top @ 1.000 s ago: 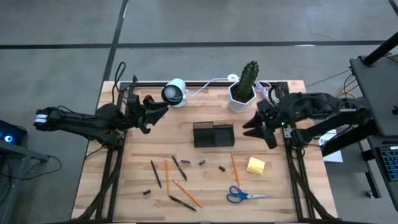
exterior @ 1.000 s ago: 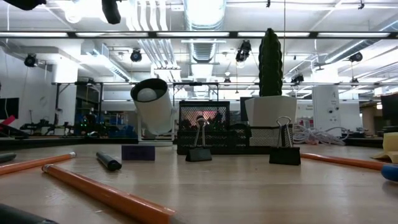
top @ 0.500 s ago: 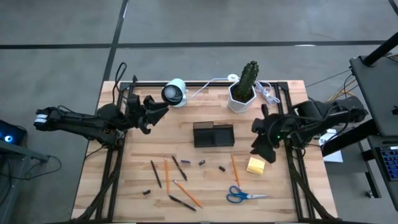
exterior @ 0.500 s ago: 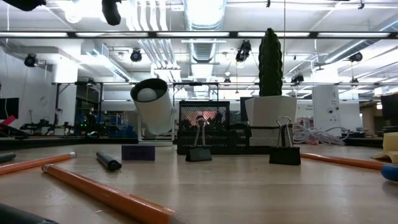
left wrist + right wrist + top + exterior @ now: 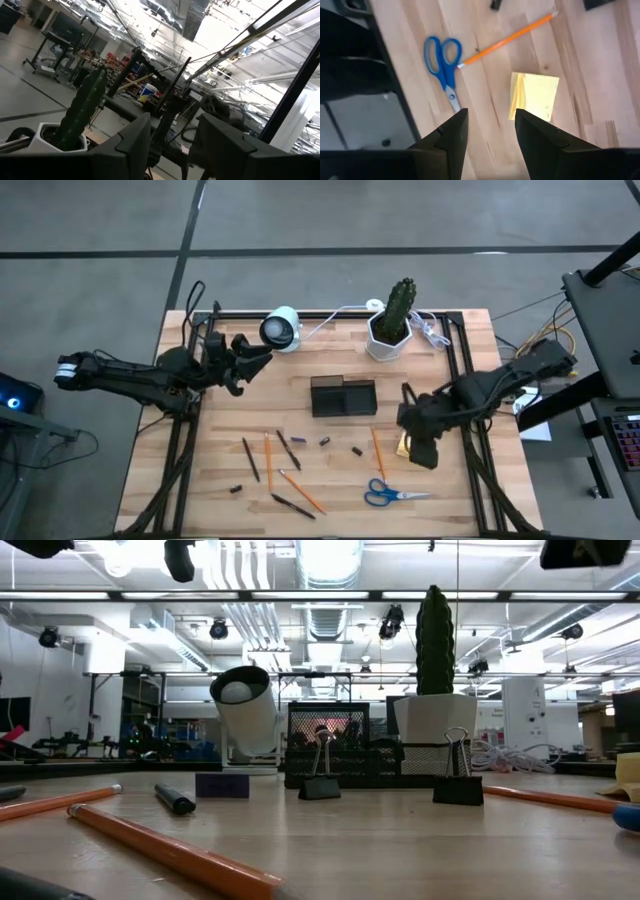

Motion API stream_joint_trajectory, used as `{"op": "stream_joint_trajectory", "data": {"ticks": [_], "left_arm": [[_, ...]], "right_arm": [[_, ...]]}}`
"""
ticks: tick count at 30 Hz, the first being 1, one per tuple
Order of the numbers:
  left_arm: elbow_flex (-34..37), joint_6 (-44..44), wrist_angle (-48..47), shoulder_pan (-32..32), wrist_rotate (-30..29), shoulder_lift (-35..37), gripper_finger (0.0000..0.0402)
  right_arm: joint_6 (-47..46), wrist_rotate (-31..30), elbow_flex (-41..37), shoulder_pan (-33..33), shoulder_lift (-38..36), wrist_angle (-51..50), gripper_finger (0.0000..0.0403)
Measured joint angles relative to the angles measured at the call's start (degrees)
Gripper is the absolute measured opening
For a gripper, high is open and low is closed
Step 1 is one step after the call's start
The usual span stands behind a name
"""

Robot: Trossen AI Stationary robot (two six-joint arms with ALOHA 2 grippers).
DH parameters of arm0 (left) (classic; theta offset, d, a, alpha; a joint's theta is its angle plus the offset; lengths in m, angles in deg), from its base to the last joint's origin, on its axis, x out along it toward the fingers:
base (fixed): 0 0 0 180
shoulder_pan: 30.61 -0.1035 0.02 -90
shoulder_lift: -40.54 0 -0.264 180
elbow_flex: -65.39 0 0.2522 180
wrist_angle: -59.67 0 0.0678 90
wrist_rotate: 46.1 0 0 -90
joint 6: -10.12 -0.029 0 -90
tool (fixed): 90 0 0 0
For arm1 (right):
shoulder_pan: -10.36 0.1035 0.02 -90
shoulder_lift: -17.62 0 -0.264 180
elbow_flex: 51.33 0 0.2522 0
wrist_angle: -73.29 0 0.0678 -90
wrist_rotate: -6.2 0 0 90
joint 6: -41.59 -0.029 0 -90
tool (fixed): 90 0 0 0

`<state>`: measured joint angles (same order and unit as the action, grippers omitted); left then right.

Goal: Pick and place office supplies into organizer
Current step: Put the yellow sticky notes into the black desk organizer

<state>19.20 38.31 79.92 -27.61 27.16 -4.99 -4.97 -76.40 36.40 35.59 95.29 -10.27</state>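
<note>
Both grippers stand released: the right gripper (image 5: pixel 418 448) hangs over the small yellow sticky-note pad (image 5: pixel 534 96) beside the blue-handled scissors (image 5: pixel 443 65). Away at the table's left edge waits the left gripper (image 5: pixel 243 360), near the white lamp.

Potted cactus (image 5: pixel 396 320) beside a white lamp (image 5: pixel 280 329).

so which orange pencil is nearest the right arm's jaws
The orange pencil lying alone beside the yellow sticky-note pad, just above the scissors. The other two lie farther left among the black pens.
</note>
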Motion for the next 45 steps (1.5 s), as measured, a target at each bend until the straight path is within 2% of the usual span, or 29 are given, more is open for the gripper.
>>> {"op": "stream_joint_trajectory", "data": {"ticks": [6,16,20,23,26,34,40,45], "left_arm": [[0.00,-0.01,-0.02,0.00,0.00,-0.18,0.0157],[0.07,-0.02,-0.07,0.04,0.02,-0.97,0.0157],[0.08,-0.02,-0.15,0.04,0.02,-1.76,0.0157],[0.09,-0.02,-0.12,0.04,0.02,-2.35,0.0157],[0.09,-0.02,-0.08,0.04,0.02,-2.93,0.0157],[0.09,-0.02,0.00,-0.02,0.02,-3.83,0.0157],[0.09,-0.03,0.07,-0.02,0.02,-4.07,0.0157],[0.09,-0.02,0.23,-0.02,0.02,-4.03,0.0157]], "right_arm": [[-0.45,0.02,-1.37,1.90,5.07,0.00,0.0167],[-2.73,-0.11,-4.77,5.33,12.67,0.21,0.0257],[-2.58,-5.88,-5.53,7.48,14.25,0.91,0.0276],[-3.39,-12.87,-6.28,9.83,14.44,2.50,0.0282],[-4.70,-16.65,-7.76,11.85,14.05,4.55,0.0283],[-8.91,-17.48,-13.26,14.60,13.91,11.69,0.0277],[-8.98,-17.88,-16.56,14.65,14.33,13.25,0.0276],[-8.84,-17.86,-19.56,14.67,14.33,18.30,0.0279]]}}
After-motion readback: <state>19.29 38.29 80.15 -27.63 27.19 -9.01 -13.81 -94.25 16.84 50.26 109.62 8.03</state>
